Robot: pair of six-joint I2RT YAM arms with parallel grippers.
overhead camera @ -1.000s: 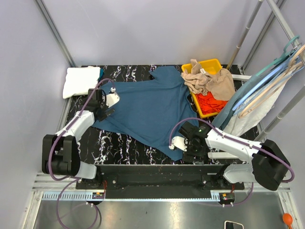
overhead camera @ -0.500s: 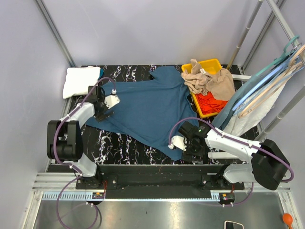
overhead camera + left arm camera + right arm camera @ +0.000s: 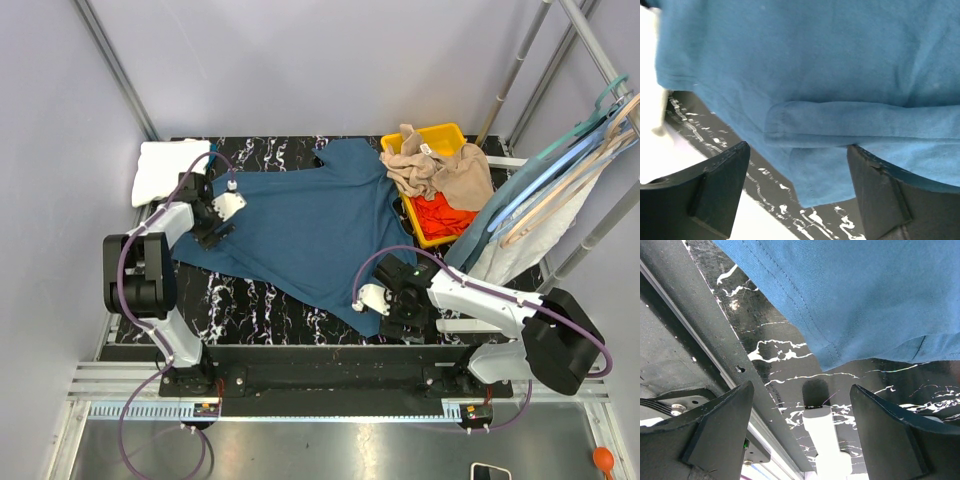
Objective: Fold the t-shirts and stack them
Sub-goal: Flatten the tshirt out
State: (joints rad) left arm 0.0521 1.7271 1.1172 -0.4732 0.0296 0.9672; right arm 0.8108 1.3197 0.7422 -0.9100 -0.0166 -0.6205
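Note:
A large teal-blue t-shirt (image 3: 305,225) lies spread on the black marble table (image 3: 240,300). My left gripper (image 3: 200,228) is open over its left hem corner; the wrist view shows that hem (image 3: 840,175) between the open jaws. My right gripper (image 3: 385,318) is open just past the shirt's near corner (image 3: 830,360), above bare table. A folded white t-shirt (image 3: 168,170) lies at the far left. Tan t-shirts (image 3: 440,170) and a red-orange one (image 3: 440,212) fill the yellow bin (image 3: 437,132).
Pale blue and beige hangers (image 3: 560,170) lean on a rack at the right, over white cloth (image 3: 510,255). The table's front rail (image 3: 695,335) runs close beside my right gripper. Metal frame posts stand at the back corners.
My left gripper has come down over the shirt's left edge and turned a little. The right gripper has barely moved.

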